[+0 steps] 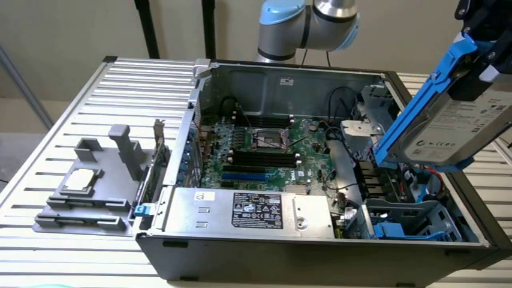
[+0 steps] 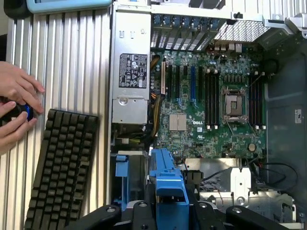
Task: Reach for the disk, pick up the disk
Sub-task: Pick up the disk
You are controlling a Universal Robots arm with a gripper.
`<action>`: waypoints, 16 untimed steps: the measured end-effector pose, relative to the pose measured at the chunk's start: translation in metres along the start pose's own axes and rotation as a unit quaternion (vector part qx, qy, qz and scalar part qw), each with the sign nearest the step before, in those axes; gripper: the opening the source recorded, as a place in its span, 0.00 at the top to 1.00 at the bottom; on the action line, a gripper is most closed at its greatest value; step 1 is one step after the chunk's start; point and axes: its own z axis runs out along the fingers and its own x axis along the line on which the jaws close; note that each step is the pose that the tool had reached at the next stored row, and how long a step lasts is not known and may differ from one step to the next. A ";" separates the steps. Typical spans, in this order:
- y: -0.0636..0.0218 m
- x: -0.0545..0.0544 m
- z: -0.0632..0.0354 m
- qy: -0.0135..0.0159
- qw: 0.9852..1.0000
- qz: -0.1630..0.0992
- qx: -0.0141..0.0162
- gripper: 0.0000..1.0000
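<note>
One disk (image 1: 462,123), silver-grey with a white printed label and bright blue rails, held tilted in the air above the drive-bay corner of the case, at the exterior view's right; its upper end is clamped in the robot's hand (image 1: 480,45), which is closed on it. One open computer case (image 1: 320,255) lying on a ribbed metal bench (image 1: 88,114), holding one green motherboard (image 1: 268,147) and one big silver box with a black label (image 1: 252,210) along its near wall. One grey plastic fixture (image 1: 88,192) on the bench at the exterior view's left, carrying one small square silver chip (image 1: 80,179). One robot arm joint (image 1: 308,27), pale blue and silver, behind the case. The wrist view adds: the blue rail of the disk (image 2: 168,179) seen edge-on between the hand's dark fingers (image 2: 139,213), one black keyboard (image 2: 60,167) on the bench beside the case, and two hands of a person (image 2: 17,108) holding a small dark and blue object (image 2: 21,111) near the keyboard.
</note>
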 end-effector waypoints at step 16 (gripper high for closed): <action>-0.0146 0.018 0.0166 0.005 1.000 0.000 0.008 0.67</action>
